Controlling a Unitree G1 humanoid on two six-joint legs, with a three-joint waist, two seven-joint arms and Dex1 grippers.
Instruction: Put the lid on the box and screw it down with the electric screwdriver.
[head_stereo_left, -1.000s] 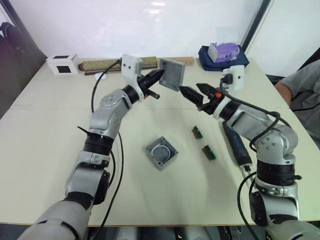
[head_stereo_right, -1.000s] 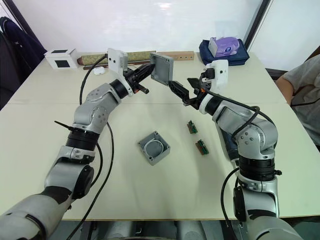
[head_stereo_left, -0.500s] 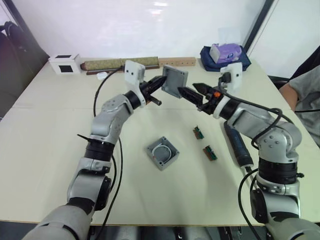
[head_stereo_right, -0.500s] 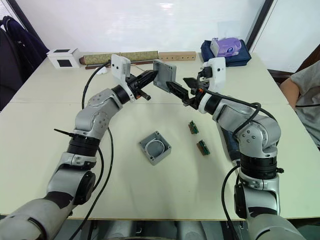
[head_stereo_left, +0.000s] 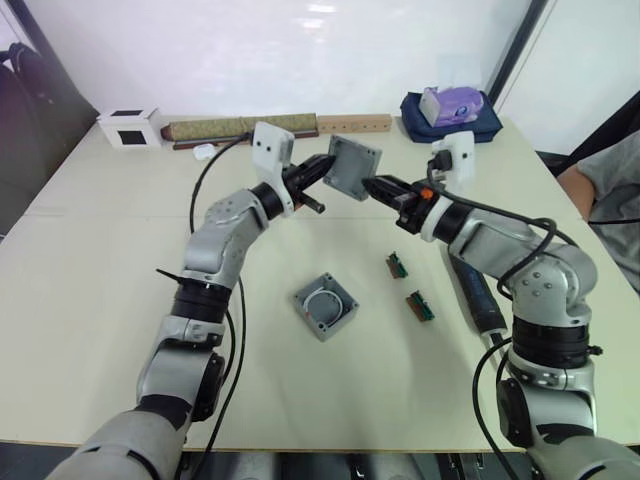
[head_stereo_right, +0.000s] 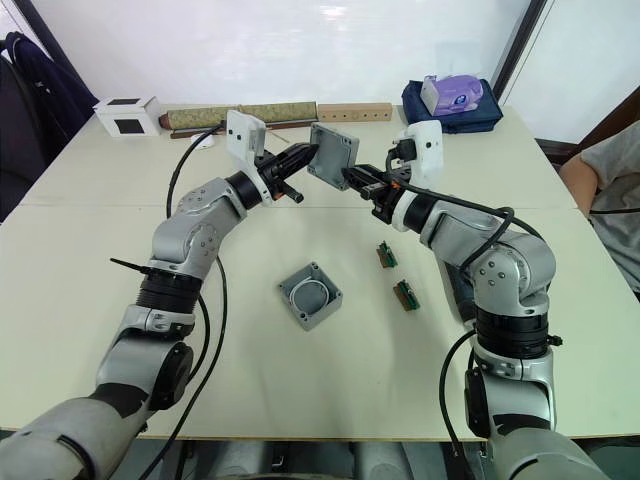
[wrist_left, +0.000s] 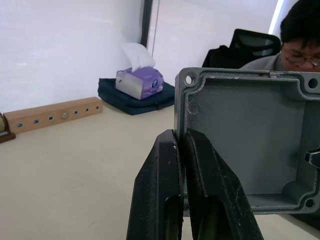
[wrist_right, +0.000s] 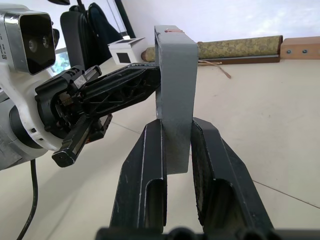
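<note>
Grey lid (head_stereo_left: 353, 167) in mid-air handover, upper centre, above the table (head_stereo_left: 90, 290).
Left gripper (wrist_left: 181, 145) clamps its rim; right gripper (wrist_right: 175, 142) straddles it. Release early and you drop it, missing the box (head_stereo_left: 325, 306) mid-frame.

Silver-grey jointed arms with black bands and trailing black cables end in white camera blocks and black two-fingered grippers: left gripper (head_stereo_left: 322, 166), right gripper (head_stereo_left: 372, 186).

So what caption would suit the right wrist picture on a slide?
Right gripper closing around the square grey plastic lid that the left gripper holds up.
</note>
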